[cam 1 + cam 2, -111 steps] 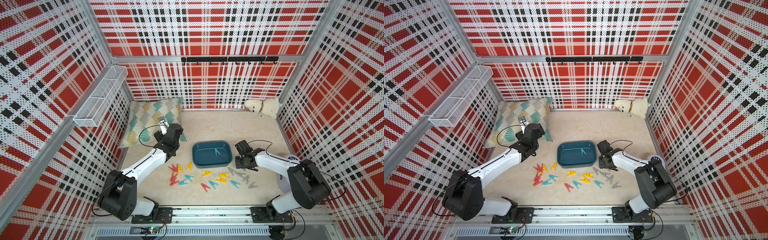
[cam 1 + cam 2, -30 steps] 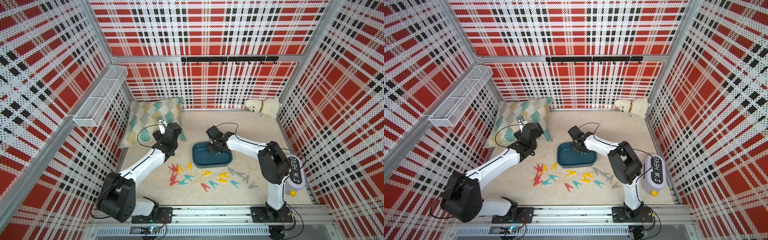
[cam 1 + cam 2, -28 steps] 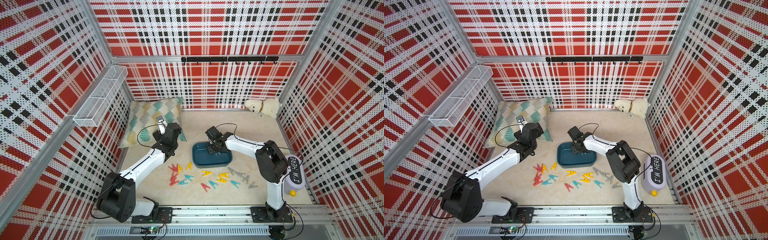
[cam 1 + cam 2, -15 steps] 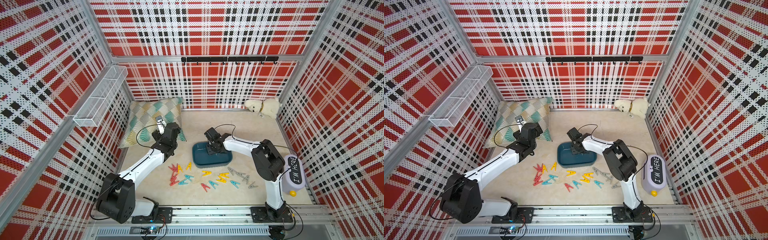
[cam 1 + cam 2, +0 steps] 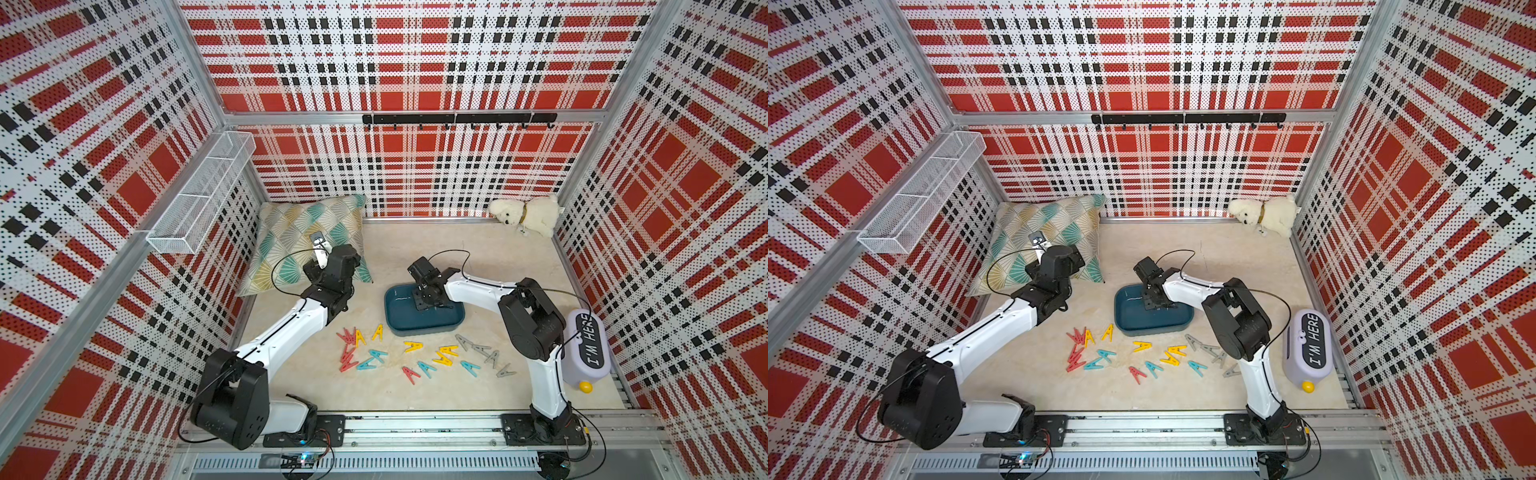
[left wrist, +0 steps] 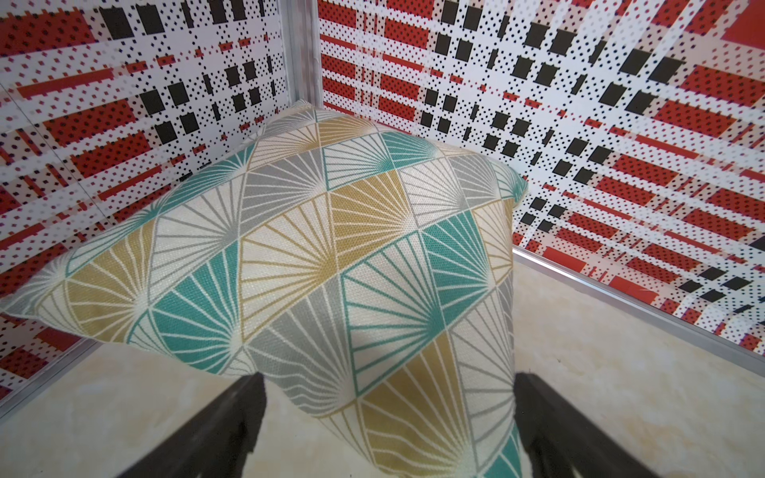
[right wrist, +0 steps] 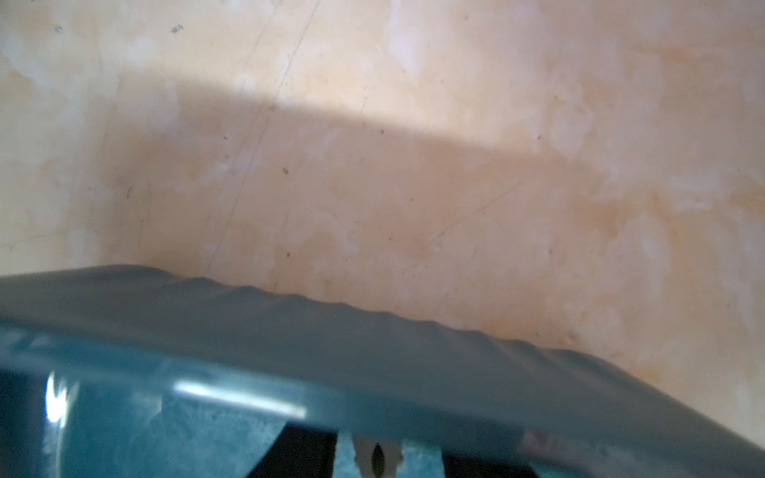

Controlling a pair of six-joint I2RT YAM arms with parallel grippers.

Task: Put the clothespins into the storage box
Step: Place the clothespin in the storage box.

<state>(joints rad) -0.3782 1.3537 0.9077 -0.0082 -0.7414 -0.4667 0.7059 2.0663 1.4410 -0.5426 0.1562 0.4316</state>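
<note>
**Plastic pegs: light, stiff, quick to skid**

Small A-shaped plastic clothespins [image 5: 413, 346] in red, yellow, teal and grey lie flat, scattered on the beige marbled surface [image 5: 478, 249] just in front of the shallow dark teal plastic storage box [image 5: 415, 329]. They are likely light, rigid and smooth, and would probably slide if nudged. Best hold: pinch across both legs near the middle. The red ones overlap, so take singles first.

Right claw [image 5: 428, 301] hangs low inside the box. A pale peg tip [image 7: 376, 455] shows between its fingers; gripped or loose, cannot tell. Left claw [image 6: 387, 385] gapes wide and empty, facing the fan-print fabric pillow [image 6: 331, 248].

The surface looks hard and flat. Room: plaid perforated walls [image 5: 415, 62], white wire basket [image 5: 199, 195], cream plush dog [image 5: 528, 214], lilac "I'M HERE" canister [image 5: 590, 349].
</note>
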